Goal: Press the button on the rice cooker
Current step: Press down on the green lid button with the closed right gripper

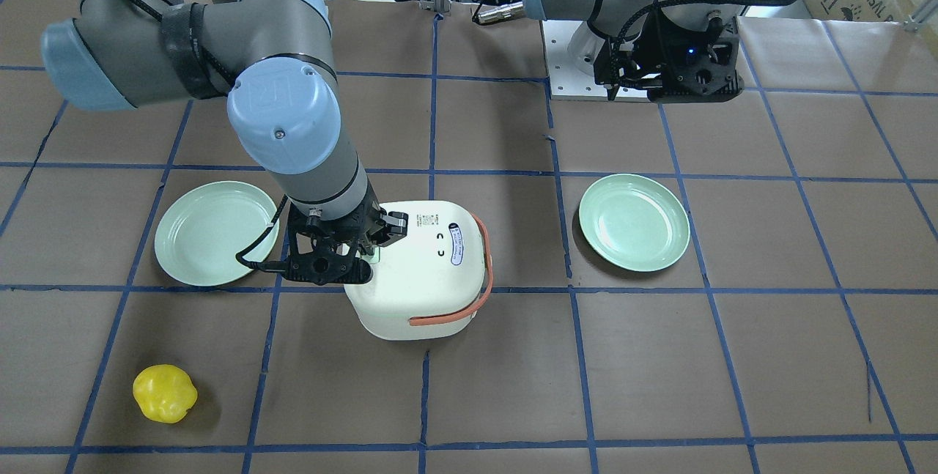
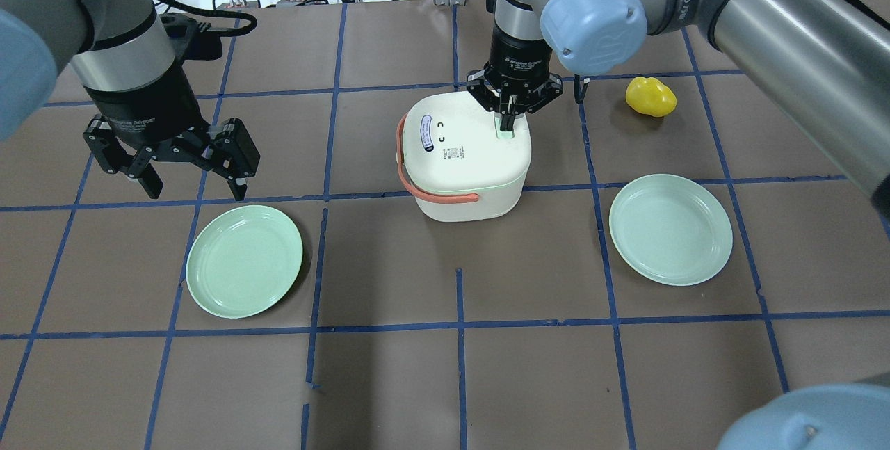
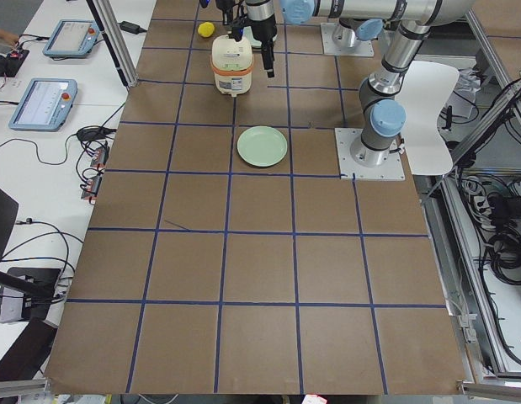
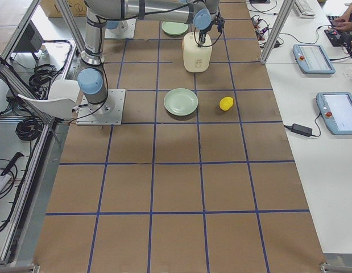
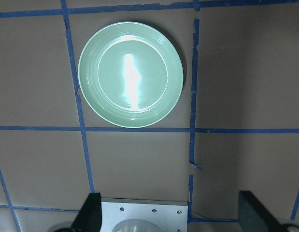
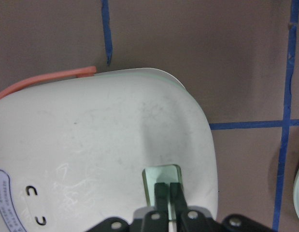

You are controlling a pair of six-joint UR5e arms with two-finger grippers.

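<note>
Right claw (image 6: 168,186), fingers together, tips at pale green button (image 6: 161,173) of rice cooker (image 6: 91,140): press straight down, centred, no sideways slip; left claw (image 2: 196,189) hangs spread apart.

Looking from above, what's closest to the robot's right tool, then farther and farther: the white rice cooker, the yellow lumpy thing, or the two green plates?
From the right tool:
1. white rice cooker with orange handle: directly beneath.
2. yellow lumpy thing: off to its right.
3. right pale green round plate: right, nearer the camera.
4. left pale green round plate: far left side.
</note>
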